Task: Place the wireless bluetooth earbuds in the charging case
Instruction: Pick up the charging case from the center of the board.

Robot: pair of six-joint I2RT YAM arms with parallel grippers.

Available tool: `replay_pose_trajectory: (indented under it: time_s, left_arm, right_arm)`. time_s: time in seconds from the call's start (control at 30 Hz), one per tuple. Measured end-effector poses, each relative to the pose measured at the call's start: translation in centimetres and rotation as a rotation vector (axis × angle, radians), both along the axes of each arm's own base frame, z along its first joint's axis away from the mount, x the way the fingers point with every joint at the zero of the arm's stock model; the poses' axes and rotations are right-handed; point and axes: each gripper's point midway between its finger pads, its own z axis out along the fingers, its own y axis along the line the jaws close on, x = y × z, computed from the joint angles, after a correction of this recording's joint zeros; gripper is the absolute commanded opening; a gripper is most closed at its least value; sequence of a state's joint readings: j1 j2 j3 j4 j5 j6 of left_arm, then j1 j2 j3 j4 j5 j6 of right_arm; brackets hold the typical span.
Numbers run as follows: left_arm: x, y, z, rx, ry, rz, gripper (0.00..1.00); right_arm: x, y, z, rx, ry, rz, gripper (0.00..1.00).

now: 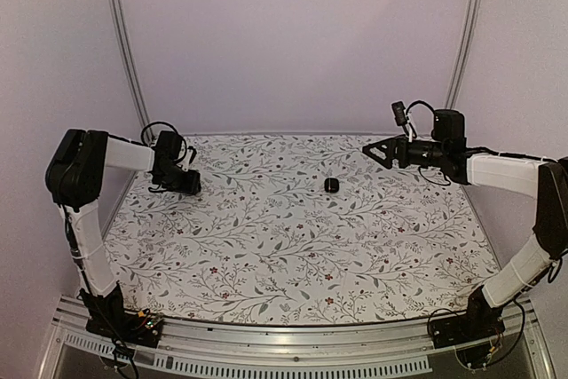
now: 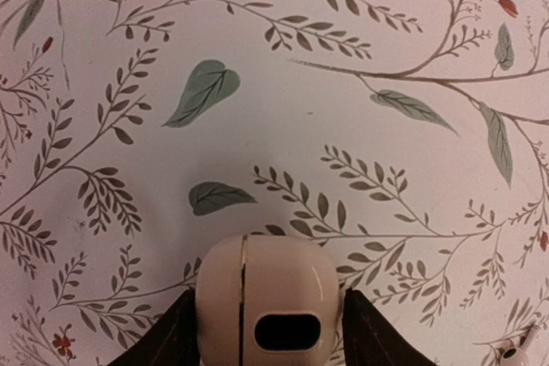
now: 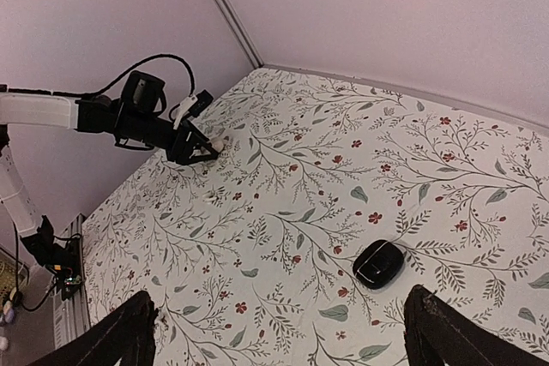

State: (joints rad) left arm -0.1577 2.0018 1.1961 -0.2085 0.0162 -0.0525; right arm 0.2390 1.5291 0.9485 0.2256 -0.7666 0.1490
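One charging case (image 3: 378, 263) lies flat, long axis diag. up-right, rt-wrist view.

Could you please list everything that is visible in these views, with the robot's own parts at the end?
tablecloth: one, white with a leaf-and-flower print, covering the table.
charging case: one, black, on the cloth slightly right of centre, apart from both arms.
cream pod: one, cream with a dark oval opening, at the far left between the left fingers.
small white piece: one, white, near the pod; too cut off to identify.
left gripper: one, black, fingers on either side of the cream pod; grip unclear.
right gripper: one, black, raised at the far right, fingers open.
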Motion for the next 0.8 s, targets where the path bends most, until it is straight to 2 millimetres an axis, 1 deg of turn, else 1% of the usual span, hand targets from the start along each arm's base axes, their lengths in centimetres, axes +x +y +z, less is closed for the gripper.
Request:
replay_pose_trajectory:
  time_s: [0.23,0.43,0.57,0.67,0.73,0.8]
  left_arm:
    - [-0.1,-0.6,0.0,-0.020,0.012,-0.021,0.44]
    - [-0.3,-1.5,0.0,-0.017,0.010,-0.051,0.40]
    - [-0.7,-3.1,0.1,-0.017,0.006,-0.094,0.39]
    - [-1.8,-4.5,0.2,-0.024,0.010,-0.132,0.37]
    - [-2.7,-5.6,0.8,-0.025,0.003,-0.162,0.37]
    - [-3.7,-7.0,2.0,-0.022,-0.024,-0.208,0.36]
  right_arm:
    - [-0.2,0.3,-0.6,0.015,0.035,0.024,0.99]
    - [-0.4,0.6,-0.7,0.027,0.053,0.046,0.99]
    - [-0.7,0.8,-0.7,0.041,0.072,0.066,0.99]
    - [-1.0,1.0,-0.7,0.050,0.084,0.080,0.98]
    - [-1.2,1.1,-0.6,0.059,0.094,0.088,0.98]
    - [-1.4,1.2,-0.5,0.071,0.109,0.101,0.98]
